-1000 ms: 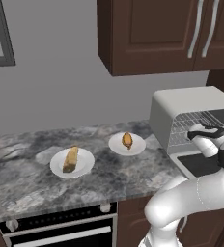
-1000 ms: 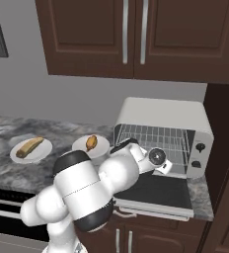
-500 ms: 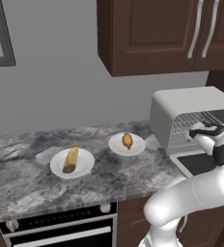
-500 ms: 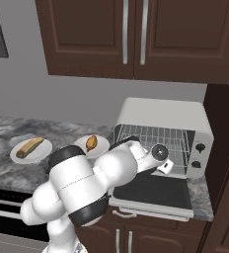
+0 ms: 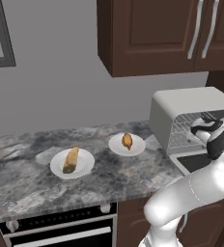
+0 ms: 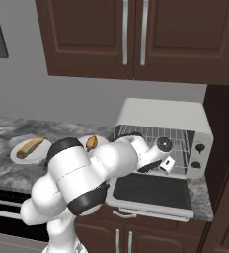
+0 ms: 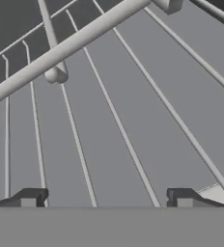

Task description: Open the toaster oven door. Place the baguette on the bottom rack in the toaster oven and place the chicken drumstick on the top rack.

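From the left base view, the baguette [image 5: 71,160] and the chicken drumstick [image 5: 127,141] sat on separate white plates [image 5: 87,159] on the counter [image 5: 32,185]. From the right, the toaster oven door [image 6: 151,191] lay flat open, my hand at the racks. Hand view: my gripper [image 7: 106,198] had jaws spread wide, nothing held, over rack wires [image 7: 119,120].

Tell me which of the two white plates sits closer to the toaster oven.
The plate with the chicken drumstick; it sits just left of the toaster oven. The plate holding the baguette lies farther left.
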